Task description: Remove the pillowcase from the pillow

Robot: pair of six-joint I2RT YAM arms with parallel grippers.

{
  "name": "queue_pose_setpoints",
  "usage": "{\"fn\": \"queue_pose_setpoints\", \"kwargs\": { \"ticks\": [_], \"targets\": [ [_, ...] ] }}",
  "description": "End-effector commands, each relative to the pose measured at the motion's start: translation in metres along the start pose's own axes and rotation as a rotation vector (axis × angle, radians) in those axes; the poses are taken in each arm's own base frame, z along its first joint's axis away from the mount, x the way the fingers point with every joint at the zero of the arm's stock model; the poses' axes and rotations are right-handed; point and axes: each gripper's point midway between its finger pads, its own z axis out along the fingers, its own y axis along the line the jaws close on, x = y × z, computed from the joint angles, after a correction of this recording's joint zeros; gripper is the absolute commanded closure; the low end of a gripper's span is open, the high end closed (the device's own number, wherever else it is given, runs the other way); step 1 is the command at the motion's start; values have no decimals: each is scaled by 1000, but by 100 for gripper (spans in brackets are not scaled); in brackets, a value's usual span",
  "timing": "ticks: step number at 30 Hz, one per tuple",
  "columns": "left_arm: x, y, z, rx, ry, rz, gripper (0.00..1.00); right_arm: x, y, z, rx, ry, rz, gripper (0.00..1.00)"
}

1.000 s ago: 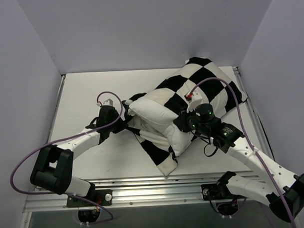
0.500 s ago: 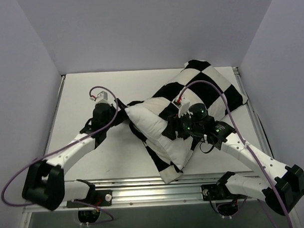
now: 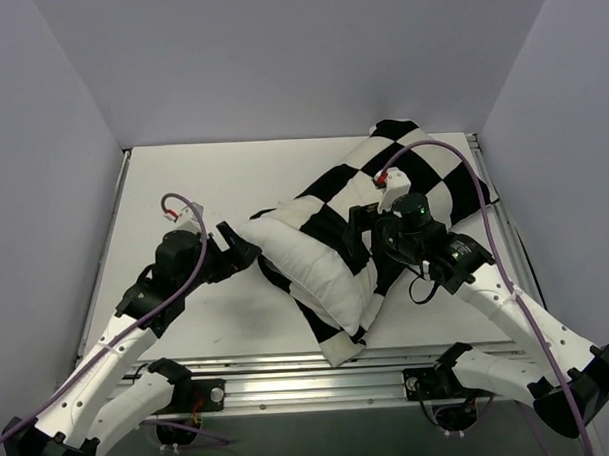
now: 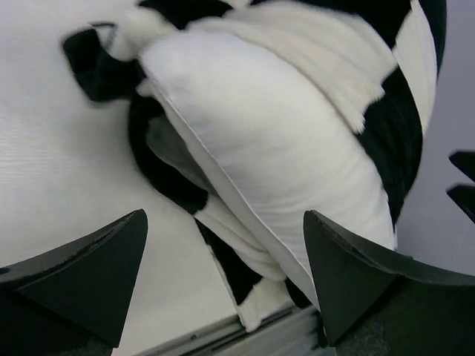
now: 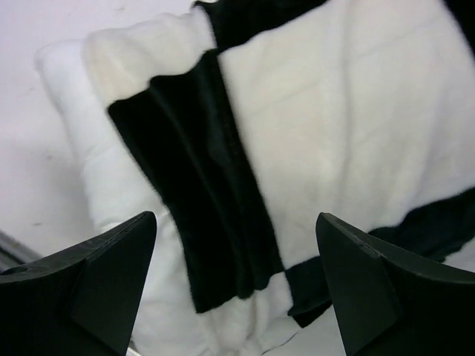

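Note:
The black-and-white checkered pillowcase (image 3: 423, 179) lies slantwise from the back right toward the table's near edge, still round most of the pillow. The plain white pillow (image 3: 297, 256) sticks out of the cover's bunched mouth at the left. My left gripper (image 3: 241, 252) is open just left of the bare pillow corner, holding nothing. In the left wrist view the pillow (image 4: 274, 148) and the cover's black folds (image 4: 404, 126) lie beyond the open gripper (image 4: 226, 274). My right gripper (image 3: 363, 232) hangs open over the pillowcase (image 5: 334, 141), its gathered black band (image 5: 200, 200) between the spread fingers (image 5: 96, 274).
The white table (image 3: 183, 182) is walled at the left, back and right. A metal rail (image 3: 320, 373) runs along the near edge, with the cover's lowest corner (image 3: 337, 347) reaching it. Purple cables (image 3: 453, 168) arch over both arms.
Both grippers have opened and let go of the fabric. The left arm drew back to the left and nearer; the right gripper lifted slightly. The pillow's bare end settled onto the table.

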Motion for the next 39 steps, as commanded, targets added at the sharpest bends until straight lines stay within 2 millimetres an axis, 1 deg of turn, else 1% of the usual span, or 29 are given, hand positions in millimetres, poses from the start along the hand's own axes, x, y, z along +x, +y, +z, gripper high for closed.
{"fn": "queue_pose_setpoints", "kwargs": {
  "ticks": [1, 2, 3, 4, 5, 6, 8, 9, 10, 12, 13, 14, 16, 17, 20, 21, 23, 24, 25, 28, 29, 30, 31, 32, 35, 39],
  "targets": [
    [37, -46, 1, 168, 152, -49, 6, 9, -43, 2, 223, 7, 24, 14],
    [53, -64, -1, 215, 186, -25, 6, 10, -44, 2, 226, 1, 34, 11],
    [54, -78, 1, 253, 172, -25, 6, 8, -44, 3, 223, -17, 49, 11],
    [62, -84, 10, 247, 182, -15, 6, 14, -45, 4, 220, -13, 54, 9],
    [74, -99, 8, 288, 210, 6, 6, 15, -46, 4, 222, -14, 58, 8],
    [79, -108, 17, 293, 224, 4, 6, 17, -47, 5, 224, -14, 64, 7],
    [92, -119, 22, 308, 253, 15, 6, 25, -49, 6, 227, 1, 62, 6],
    [100, -117, 31, 284, 273, 22, 6, 28, -49, 6, 224, 7, 62, 6],
    [100, -122, 32, 288, 273, 26, 6, 33, -49, 6, 217, 16, 62, 6],
    [111, -121, 40, 258, 291, 39, 6, 37, -48, 6, 202, 21, 61, 6],
    [111, -121, 42, 249, 282, 37, 6, 39, -46, 6, 194, 19, 64, 6],
    [110, -123, 45, 247, 273, 29, 6, 44, -44, 7, 178, 28, 65, 6],
    [113, -126, 49, 254, 274, 17, 6, 49, -41, 9, 156, 34, 76, 6],
    [113, -132, 51, 278, 266, -4, 6, 54, -40, 12, 146, 42, 80, 7],
    [115, -149, 53, 342, 254, -40, 6, 59, -37, 15, 126, 45, 93, 7],
    [118, -150, 56, 347, 260, -44, 6, 66, -37, 18, 120, 59, 97, 7],
    [117, -158, 56, 376, 258, -67, 6, 71, -30, 21, 79, 71, 108, 8],
    [118, -160, 57, 386, 259, -71, 6, 78, -31, 24, 80, 87, 112, 9],
    [115, -167, 54, 411, 250, -84, 6, 79, -29, 26, 71, 88, 114, 9],
    [112, -174, 46, 436, 239, -82, 6, 89, -26, 30, 56, 110, 119, 13],
    [113, -176, 43, 445, 235, -75, 6, 86, -25, 31, 49, 99, 122, 14],
    [109, -178, 37, 459, 224, -72, 6, 89, -24, 33, 45, 105, 129, 15],
    [107, -179, 36, 460, 207, -67, 6, 89, -21, 35, 34, 103, 134, 16],
    [104, -181, 30, 476, 192, -55, 6, 89, -19, 36, 27, 104, 135, 16],
    [100, -177, 27, 474, 164, -49, 6, 89, -13, 39, 9, 103, 142, 17],
    [109, -168, 36, 437, 181, -34, 6, 87, -9, 42, 4, 109, 140, 16]
  ]
}}
